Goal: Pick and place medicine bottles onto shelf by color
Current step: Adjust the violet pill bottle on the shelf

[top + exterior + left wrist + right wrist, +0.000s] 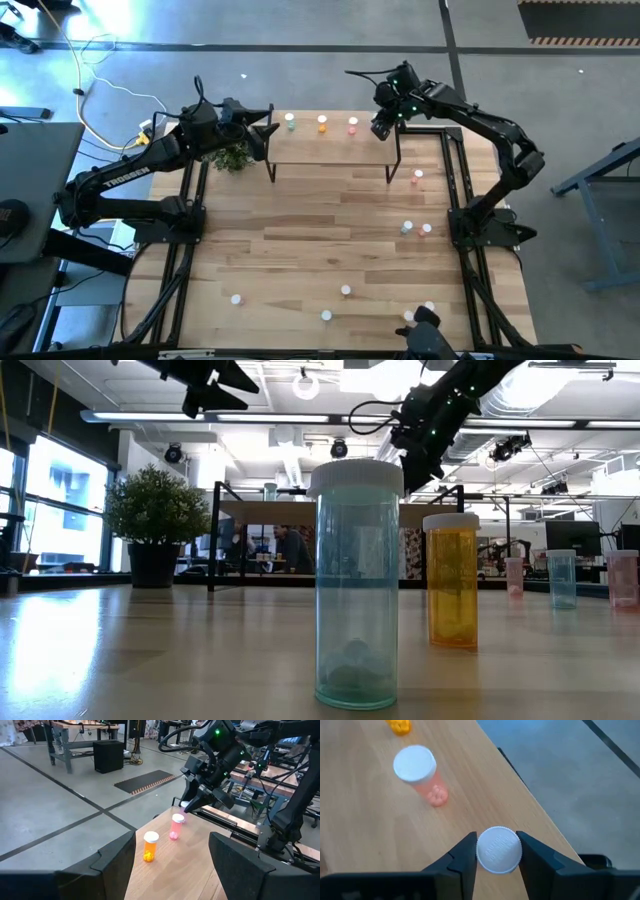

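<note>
The shelf stands at the table's far edge. On it stand a green bottle, an orange bottle and a pink bottle, all upright in a row. My right gripper is over the shelf's right end, shut on the white cap of another bottle. The cap hides that bottle's body in the right wrist view; a bit of pink shows under it in the left wrist view. My left gripper hovers open at the shelf's left end, touching nothing. My right gripper pinches the bottle's round white cap between its two fingers, one on each side of the rim. The fingers slant down from above. The bottle is upright near the shelf's far edge; whether its base rests on the board I cannot tell.
Several loose bottles stand on the table's right and near parts, among them a pink one, a pair and one near the front. In the low view a green bottle and an orange one stand close. A small plant sits by the left arm.
</note>
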